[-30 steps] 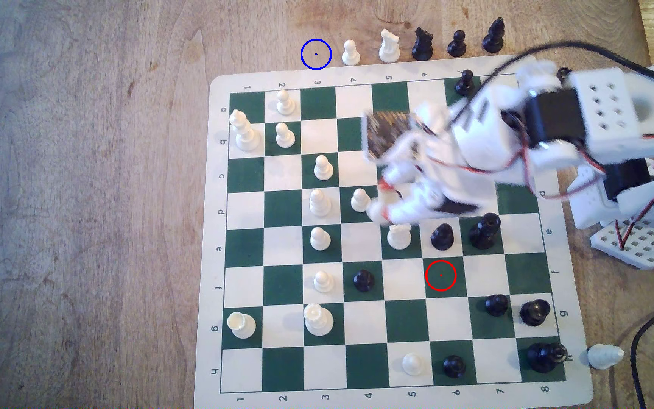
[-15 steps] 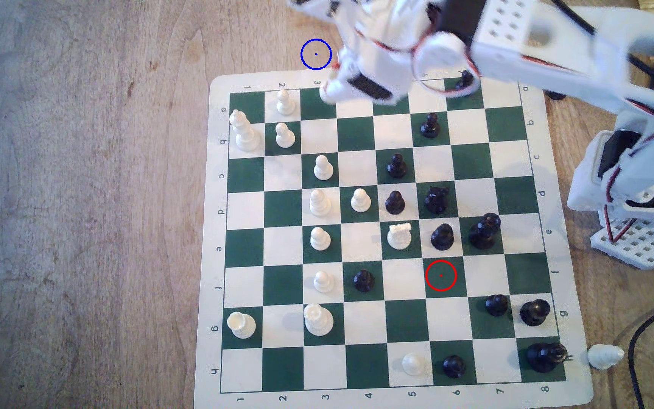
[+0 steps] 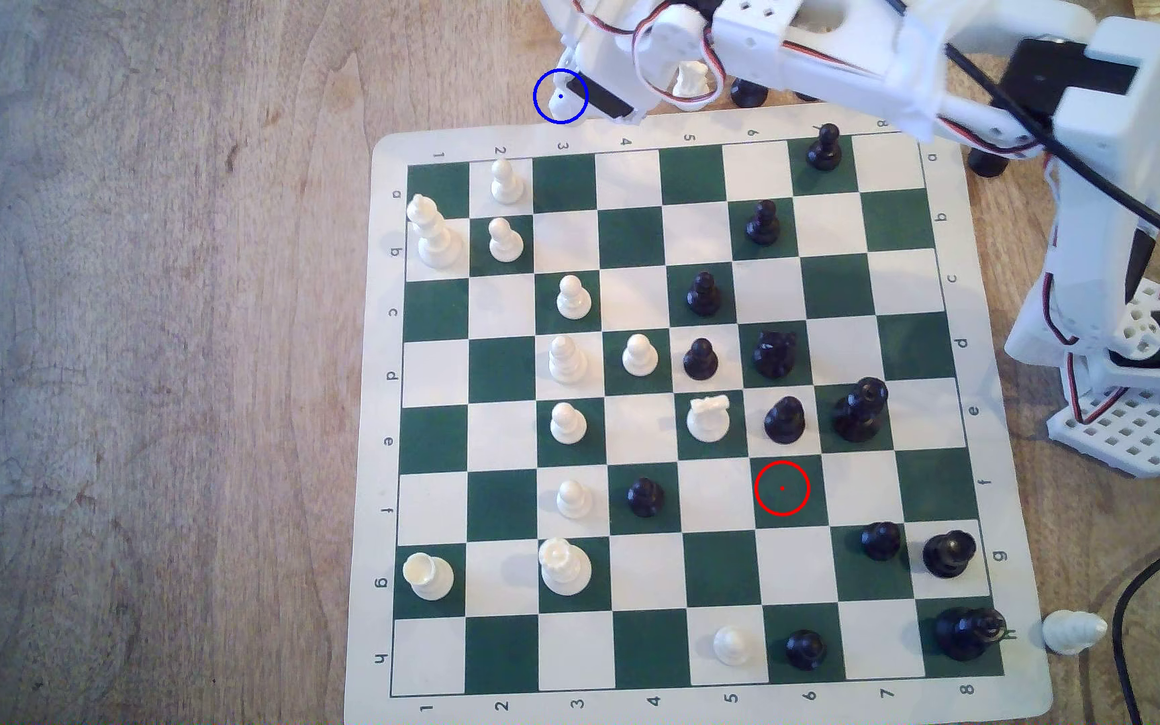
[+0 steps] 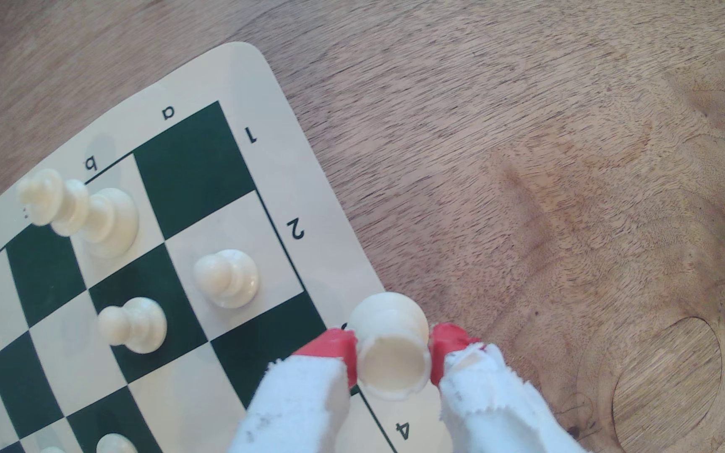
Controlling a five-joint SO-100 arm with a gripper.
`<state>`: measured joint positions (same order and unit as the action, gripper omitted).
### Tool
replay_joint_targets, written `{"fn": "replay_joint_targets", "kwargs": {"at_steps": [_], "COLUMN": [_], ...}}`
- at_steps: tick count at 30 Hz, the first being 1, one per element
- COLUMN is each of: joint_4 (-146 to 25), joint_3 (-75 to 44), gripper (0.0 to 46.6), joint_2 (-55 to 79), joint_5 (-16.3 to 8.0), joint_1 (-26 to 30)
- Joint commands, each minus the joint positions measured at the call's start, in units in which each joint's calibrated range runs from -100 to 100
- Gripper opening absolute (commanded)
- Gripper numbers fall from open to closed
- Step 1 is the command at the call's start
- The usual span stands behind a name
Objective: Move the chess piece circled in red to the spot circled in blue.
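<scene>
The red-tipped, cloth-wrapped claw (image 4: 393,355) is clamped on the cream-white plastic rook with the hollow cup top (image 4: 389,344), having swung across the green-and-cream chessboard mat (image 3: 382,390) within the last second. The rook now hangs at the thin blue ring on the bare brown wood tabletop (image 3: 560,96), its base seemingly over the mat's edge, so only lowering and release appear to remain.

left: chessboard, white pawns near | right: bare tabletop (image 3: 214,279), open
</scene>
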<state>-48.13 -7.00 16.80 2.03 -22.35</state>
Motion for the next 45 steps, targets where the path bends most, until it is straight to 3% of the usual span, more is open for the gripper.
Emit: {"fn": "replay_joint_targets", "kwargs": {"at_steps": [1, 31, 37, 45], "joint_4": [1.0, 3.3, 3.2, 3.3], "joint_3": [-11.9, -16.6, -15.9, -11.9], "gripper": [0.3, 0.7, 15.1, 17.9], "joint_2": [2.5, 11.7, 11.6, 6.1], "joint_5": [0.3, 1.5, 1.5, 1.2], "joint_1": [-0.9, -2.7, -2.7, -2.6]}}
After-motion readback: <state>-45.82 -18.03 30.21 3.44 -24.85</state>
